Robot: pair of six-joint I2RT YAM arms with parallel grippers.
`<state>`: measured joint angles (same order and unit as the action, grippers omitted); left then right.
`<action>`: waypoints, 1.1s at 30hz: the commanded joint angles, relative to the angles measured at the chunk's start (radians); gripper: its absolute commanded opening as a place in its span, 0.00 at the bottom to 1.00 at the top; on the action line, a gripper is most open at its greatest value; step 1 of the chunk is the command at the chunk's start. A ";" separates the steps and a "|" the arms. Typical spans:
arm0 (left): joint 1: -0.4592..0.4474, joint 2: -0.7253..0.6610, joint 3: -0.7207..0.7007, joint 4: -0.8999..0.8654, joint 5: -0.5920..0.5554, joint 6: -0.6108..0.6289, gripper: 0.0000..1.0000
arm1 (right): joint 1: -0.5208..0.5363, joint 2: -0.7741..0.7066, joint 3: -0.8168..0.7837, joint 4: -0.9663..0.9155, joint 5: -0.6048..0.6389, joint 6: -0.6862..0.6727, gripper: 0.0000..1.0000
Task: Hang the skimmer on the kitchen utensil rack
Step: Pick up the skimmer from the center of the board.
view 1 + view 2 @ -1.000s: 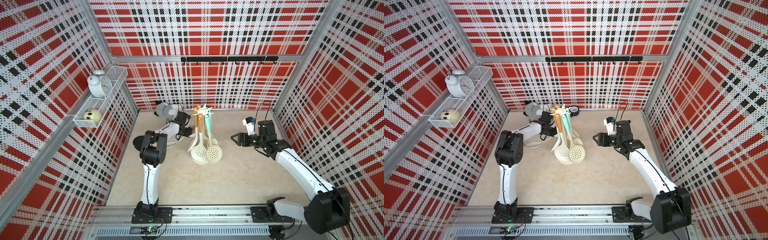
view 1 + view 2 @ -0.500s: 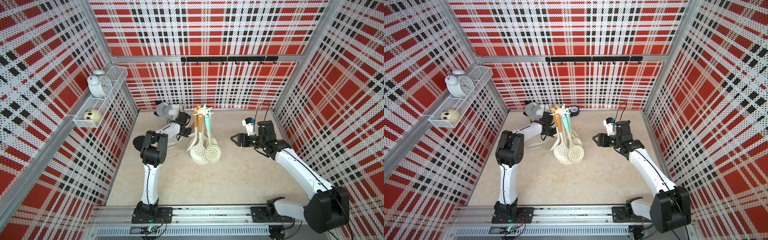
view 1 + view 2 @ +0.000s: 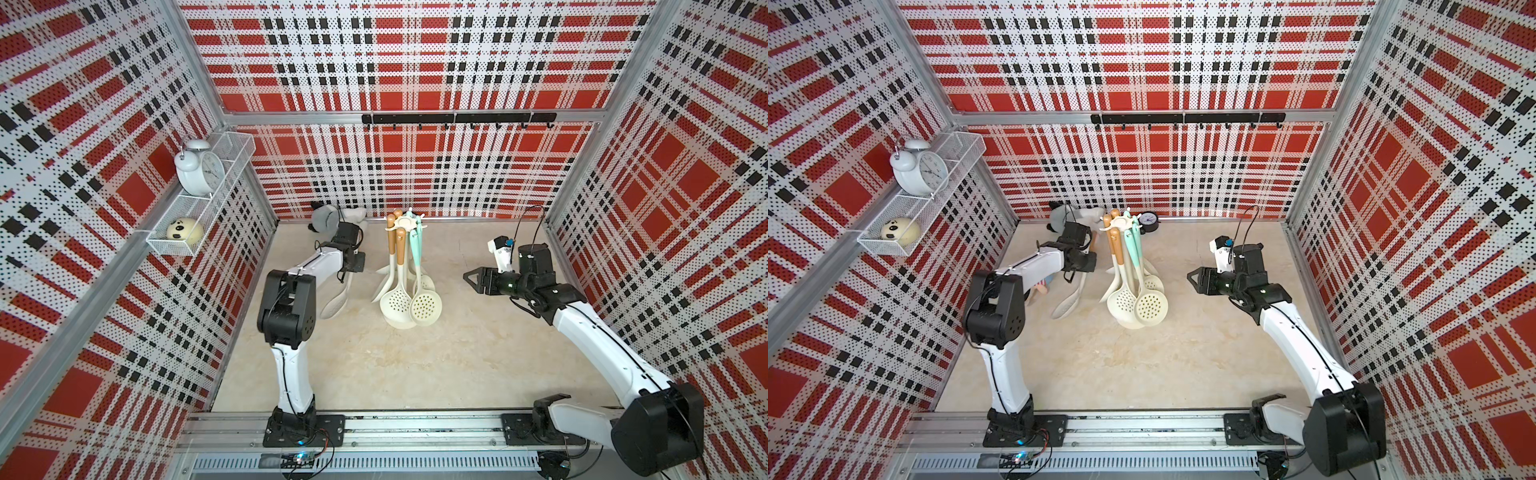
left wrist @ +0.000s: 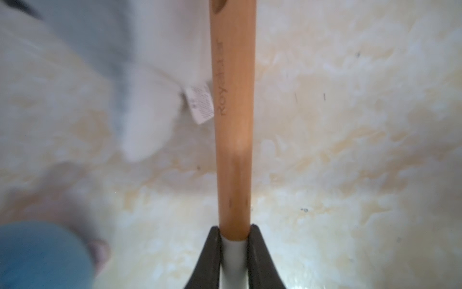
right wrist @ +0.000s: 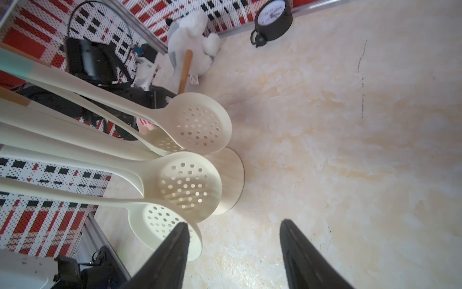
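Left of the kitchen utensil rack (image 3: pixel 402 223), your left gripper (image 4: pixel 234 232) is clamped on the skimmer (image 3: pixel 336 300) where the wooden handle meets the cream shaft. Lift level, and present the handle's hanging hole to a free prong. Your right gripper (image 5: pixel 234 222) hangs spread and empty.

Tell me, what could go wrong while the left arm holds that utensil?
The left fingers pinch the skimmer where wood meets cream neck, far from its hanging end, so it might pivot or slip when lifted. The kitchen utensil rack is crowded with hanging utensils; adding another could knock them or tip it.
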<state>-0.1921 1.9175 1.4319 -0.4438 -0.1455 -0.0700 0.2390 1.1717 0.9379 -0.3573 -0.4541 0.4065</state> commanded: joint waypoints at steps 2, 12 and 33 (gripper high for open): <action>-0.001 -0.367 -0.117 0.180 -0.088 -0.101 0.00 | -0.002 -0.116 -0.049 0.170 0.034 0.074 0.62; -0.241 -0.926 -0.457 0.435 -0.076 -0.067 0.00 | 0.030 -0.204 -0.087 0.351 -0.024 0.094 0.61; -0.366 -1.199 -0.414 0.276 0.257 -0.409 0.00 | 0.762 0.102 0.178 0.624 0.294 -0.367 0.65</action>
<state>-0.5419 0.7387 0.9825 -0.2039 0.0032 -0.4141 0.9989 1.2236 1.0637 0.2089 -0.1780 0.0887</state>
